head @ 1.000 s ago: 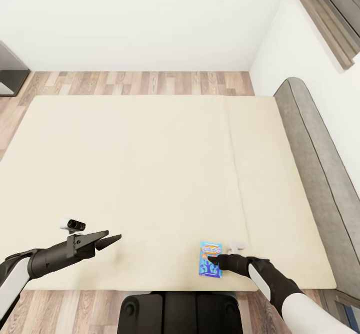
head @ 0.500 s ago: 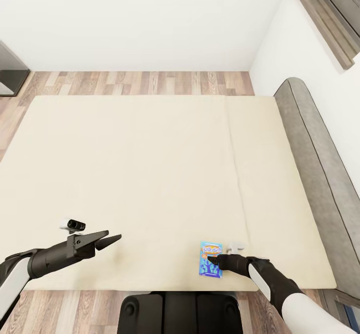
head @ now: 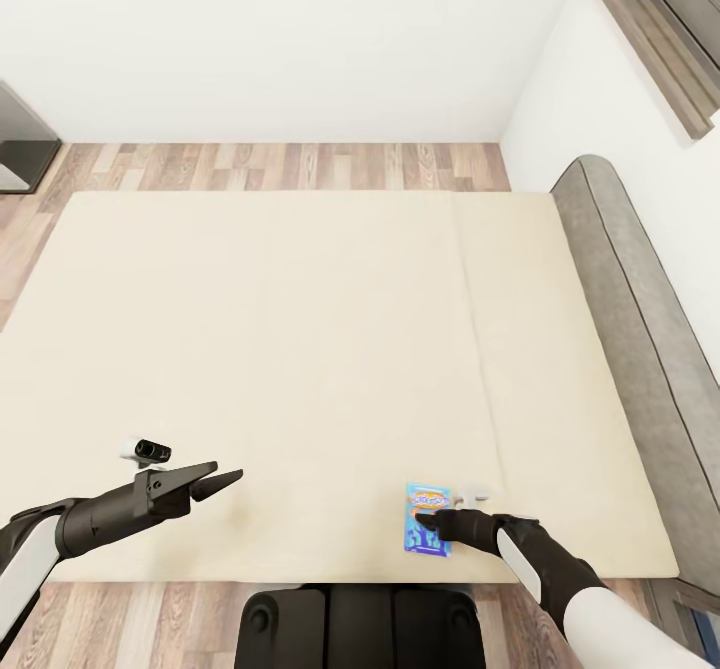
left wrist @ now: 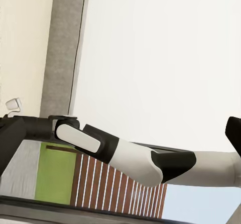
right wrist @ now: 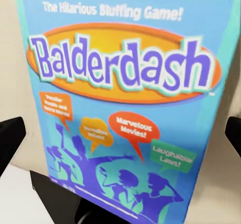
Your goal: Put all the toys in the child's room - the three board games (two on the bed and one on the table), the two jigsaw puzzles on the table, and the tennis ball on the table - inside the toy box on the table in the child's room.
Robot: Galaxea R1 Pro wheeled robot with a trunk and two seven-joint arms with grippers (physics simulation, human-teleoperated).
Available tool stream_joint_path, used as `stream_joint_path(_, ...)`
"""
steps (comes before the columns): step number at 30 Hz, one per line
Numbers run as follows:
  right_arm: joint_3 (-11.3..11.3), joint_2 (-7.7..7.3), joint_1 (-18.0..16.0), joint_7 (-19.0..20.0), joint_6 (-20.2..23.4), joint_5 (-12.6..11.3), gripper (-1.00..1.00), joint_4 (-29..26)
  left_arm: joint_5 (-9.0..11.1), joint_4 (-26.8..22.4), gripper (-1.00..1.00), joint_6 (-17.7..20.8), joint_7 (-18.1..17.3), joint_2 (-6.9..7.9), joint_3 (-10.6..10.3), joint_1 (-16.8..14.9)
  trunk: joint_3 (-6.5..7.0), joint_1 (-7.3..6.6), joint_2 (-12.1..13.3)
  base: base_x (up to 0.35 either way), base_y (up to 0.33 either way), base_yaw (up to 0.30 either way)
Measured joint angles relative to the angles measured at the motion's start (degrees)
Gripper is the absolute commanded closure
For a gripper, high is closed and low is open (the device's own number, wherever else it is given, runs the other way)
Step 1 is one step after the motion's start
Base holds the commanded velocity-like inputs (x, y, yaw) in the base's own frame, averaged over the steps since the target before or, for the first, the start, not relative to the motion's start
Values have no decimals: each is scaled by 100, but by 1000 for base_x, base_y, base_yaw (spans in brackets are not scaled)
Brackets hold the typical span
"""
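One of the board games, a small blue "Balderdash" box (head: 427, 499) (right wrist: 125, 108), lies on the bed's beige mattress (head: 300, 329) close to its near edge. My right gripper (head: 424, 522) is directly over the box's lower half. It is open, and its dark fingertips (right wrist: 10, 138) stand wide apart at either side of the lid. Well to the left, my left gripper (head: 222, 476) hovers open over bare mattress with nothing in it. The table, toy box, puzzles and tennis ball are out of view.
The grey headboard (head: 620, 279) runs along the bed's right side against a white wall. A strip of wood-plank floor (head: 280, 164) lies beyond the bed, with a dark cabinet (head: 20, 149) at the far left. My base (head: 360, 629) is against the bed's near edge.
The blue box has shifted slightly to the right under the right gripper. The view itself has drifted a little. Both arms hold their places.
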Motion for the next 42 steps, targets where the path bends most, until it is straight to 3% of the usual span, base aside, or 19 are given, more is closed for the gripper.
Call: stream_joint_path(42, 0, 2, 3, 0, -5, 1, -100, 0, 0, 7, -100, 0, 1, 0, -8, 0, 0, 0, 0, 0, 47, 0)
